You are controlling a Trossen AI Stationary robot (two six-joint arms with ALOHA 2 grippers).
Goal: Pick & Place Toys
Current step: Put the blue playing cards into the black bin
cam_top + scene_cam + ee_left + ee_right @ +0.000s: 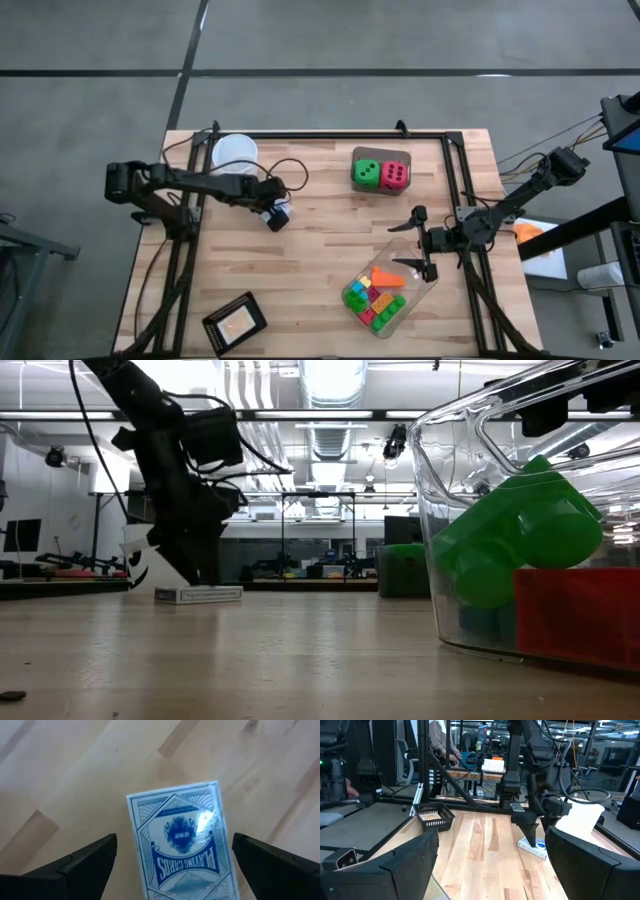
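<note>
Jaws of the left gripper (279,217) stand wide, straddling a blue-and-white pack of playing cards (182,842) lying flat on the wooden desk (320,250) near the white cup (234,153). Over the clear plastic tray (410,247), the right gripper (424,242) also has its jaws spread wide and empty. That tray runs slantwise toward the desk's near right corner, holding small bright plastic bricks (372,300) and an orange wedge (386,276). Side by side at the far edge sit a green dotted die (366,173) and a pink-red dotted die (394,176).
</note>
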